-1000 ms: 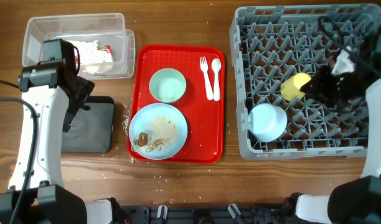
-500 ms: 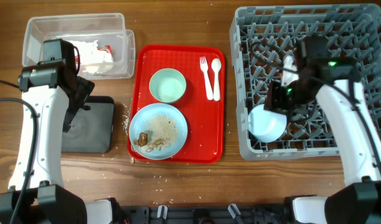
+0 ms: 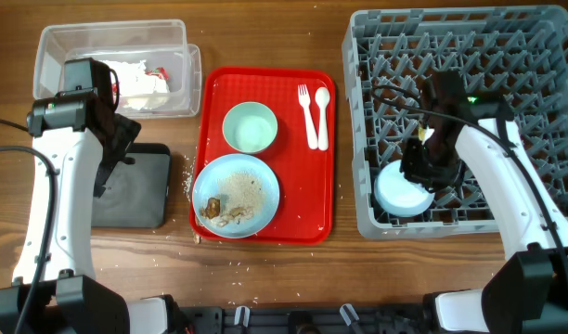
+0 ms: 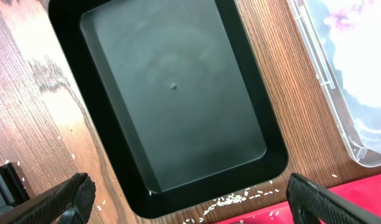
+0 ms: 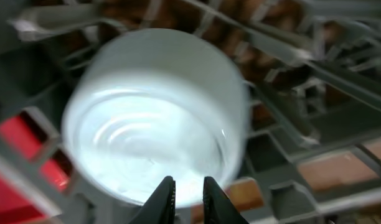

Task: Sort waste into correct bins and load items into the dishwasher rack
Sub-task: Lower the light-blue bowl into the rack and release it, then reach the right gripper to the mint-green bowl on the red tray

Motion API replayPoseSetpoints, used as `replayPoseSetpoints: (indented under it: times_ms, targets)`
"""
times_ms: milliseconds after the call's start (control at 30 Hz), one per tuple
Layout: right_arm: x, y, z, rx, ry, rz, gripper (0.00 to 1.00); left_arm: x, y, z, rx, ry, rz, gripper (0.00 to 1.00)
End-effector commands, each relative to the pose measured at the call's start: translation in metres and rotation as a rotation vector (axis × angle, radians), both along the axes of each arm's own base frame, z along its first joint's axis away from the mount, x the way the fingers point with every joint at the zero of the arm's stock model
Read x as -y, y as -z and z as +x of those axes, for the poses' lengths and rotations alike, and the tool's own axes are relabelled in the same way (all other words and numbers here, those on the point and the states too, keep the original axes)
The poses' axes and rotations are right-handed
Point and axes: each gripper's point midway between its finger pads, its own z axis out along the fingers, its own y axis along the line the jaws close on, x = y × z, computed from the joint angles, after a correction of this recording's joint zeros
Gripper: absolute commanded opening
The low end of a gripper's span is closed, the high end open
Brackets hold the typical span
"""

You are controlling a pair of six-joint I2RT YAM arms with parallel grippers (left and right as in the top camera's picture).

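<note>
Overhead: light blue bowl (image 3: 395,195) sits in dishwasher rack (image 3: 451,28), near-left corner. R gripper (image 5: 185,193) at bowl rim, fingers nearly together; grip on rim, can't tell. L gripper (image 4: 190,190) wide apart, empty, above black tray (image 4: 172,87).

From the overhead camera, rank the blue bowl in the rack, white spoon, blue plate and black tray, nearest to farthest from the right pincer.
From the right pincer:
1. Blue bowl, just beside it in the rack.
2. White spoon, right side of the red tray.
3. Blue plate, lower left on that tray.
4. Black tray, far left.
</note>
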Motion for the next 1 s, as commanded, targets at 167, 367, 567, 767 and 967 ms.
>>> replayPoseSetpoints:
  times_ms: [167, 367, 567, 767, 967]
  targets:
    - [0.017, -0.01, 0.008, 0.031, 0.088, -0.111, 0.11, -0.003, -0.004, -0.002, 0.013, -0.005, 0.011, 1.0]
    - [-0.062, -0.06, 0.046, 0.238, -0.194, 0.343, 0.12, -0.003, -0.004, -0.002, 0.013, -0.005, 0.011, 1.0]
    - [-0.133, -0.123, 0.091, 0.526, -0.36, 0.563, 0.89, -0.003, -0.005, -0.002, 0.013, -0.005, 0.011, 1.0]
    - [-0.219, -0.147, 0.12, 0.702, -0.499, 0.544, 0.94, -0.003, -0.005, -0.002, 0.013, -0.005, 0.011, 1.0]
    - [-0.286, -0.128, 0.154, 0.659, -0.637, 0.469, 0.93, -0.003, -0.004, -0.002, 0.013, -0.005, 0.011, 1.0]
